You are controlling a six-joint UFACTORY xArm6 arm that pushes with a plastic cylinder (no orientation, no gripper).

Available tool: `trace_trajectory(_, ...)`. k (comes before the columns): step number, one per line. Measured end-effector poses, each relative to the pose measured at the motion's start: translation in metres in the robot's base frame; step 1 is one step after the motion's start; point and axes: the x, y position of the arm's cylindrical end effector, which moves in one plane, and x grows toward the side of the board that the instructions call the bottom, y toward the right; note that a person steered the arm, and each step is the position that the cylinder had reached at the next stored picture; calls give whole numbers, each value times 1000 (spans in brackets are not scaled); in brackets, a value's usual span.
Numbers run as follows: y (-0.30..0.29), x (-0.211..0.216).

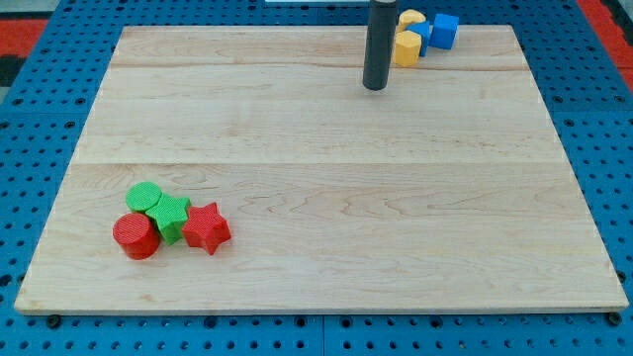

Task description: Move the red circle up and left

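The red circle (135,235) lies near the bottom left corner of the wooden board (326,188). It touches a green star (171,218) on its right. A green circle (145,197) sits just above it. A red star (206,227) lies right of the green star. My tip (375,87) is at the view's top, right of centre, far from the red circle and up and to its right. The rod stands upright above it.
At the top right, next to the rod, sit a yellow block (406,47), another yellow block (411,18), a blue block (421,32) and a blue cube (445,31). A blue pegboard (40,148) surrounds the board.
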Motion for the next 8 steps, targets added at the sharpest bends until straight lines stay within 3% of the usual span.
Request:
trace_trajectory(1, 0, 6)
trace_trajectory(3, -20, 148)
trace_trajectory(4, -72, 214)
trace_trajectory(5, -113, 251)
trace_trajectory(6, -202, 260)
trace_trajectory(8, -285, 222)
